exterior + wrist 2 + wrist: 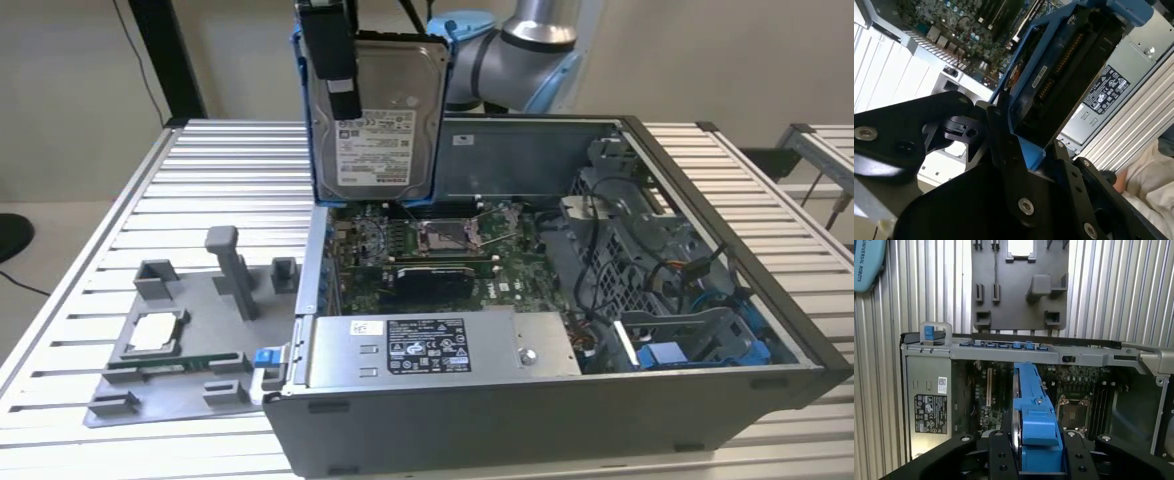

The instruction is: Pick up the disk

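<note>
Silver-grey disk (380, 120) in blue bracket pinched edgewise between jaws, hanging upright clear above open computer case (534, 420), at 11 o'clock in exterior view; pick-up judged essentially done.

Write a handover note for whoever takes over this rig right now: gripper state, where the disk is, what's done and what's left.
Gripper: shut on the disk, clamping it by its blue bracket.
Disk: held upright in the air above the open computer case, over the motherboard, touching nothing but the gripper.
Done: the disk is picked up and clear of the case.
Left: nothing of the pick-up itself appears undone; the disk is not set down anywhere.
Also: the grey fixture plate lies beside the case at the exterior view's left, with a small square chip on it.
</note>
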